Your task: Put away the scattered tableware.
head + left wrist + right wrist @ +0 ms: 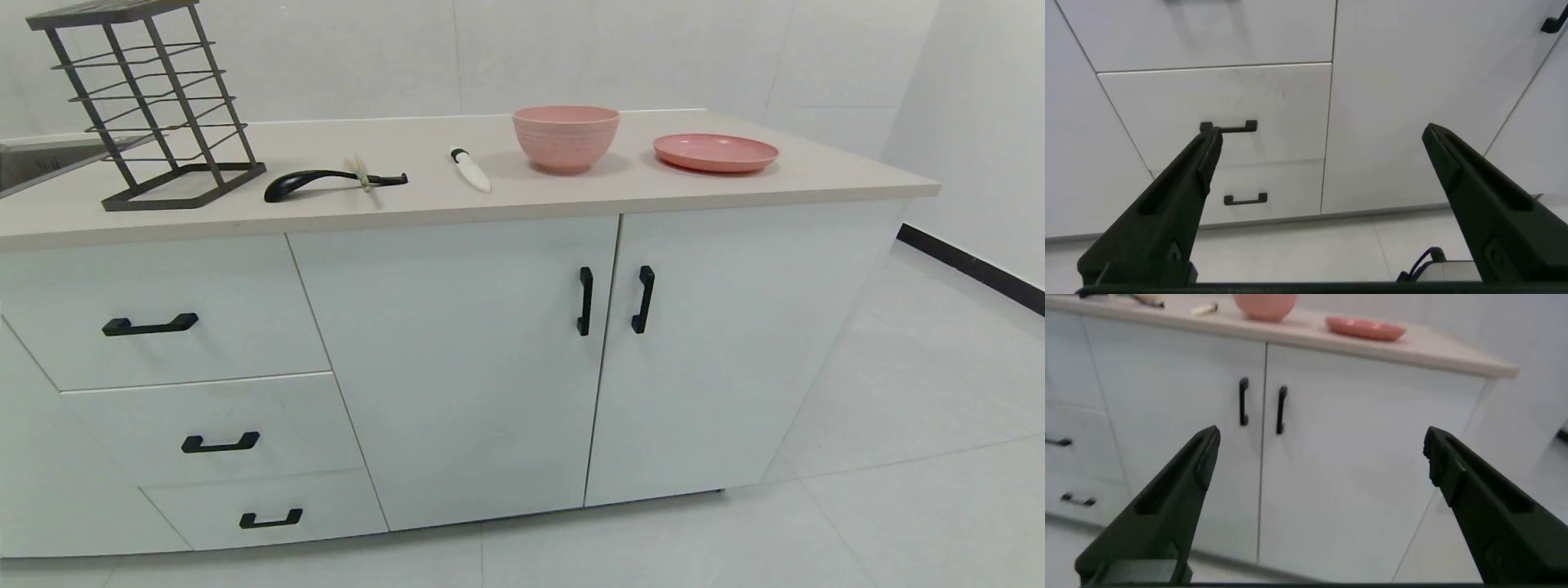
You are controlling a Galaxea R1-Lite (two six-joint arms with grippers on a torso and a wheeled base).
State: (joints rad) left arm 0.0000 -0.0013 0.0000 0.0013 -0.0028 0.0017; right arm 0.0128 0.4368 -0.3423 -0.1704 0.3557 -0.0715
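I stand back from a white cabinet, and nothing has been picked up yet. My left hand [1323, 135] is spread wide and empty, low in front of the drawers [1221, 90]. My right hand [1323, 434] is also spread and empty, low before the double doors [1176, 384].

All the tableware lies on the tabletop [571, 186] above. A pink bowl [565, 137] sits upright toward the back. Right of the bowl, apart from it, is a pink plate [715, 152]. Left of the bowl lies a white knife [471, 170]. Farther left is a black ladle [326, 181] with chopsticks [361, 173] crossing its handle, and farthest left a black wire rack [147, 106].

I judge this the opening step, choosing a first piece. Next I would need to come closer and raise a hand to tabletop height, probably for the plate, which is on my right side.
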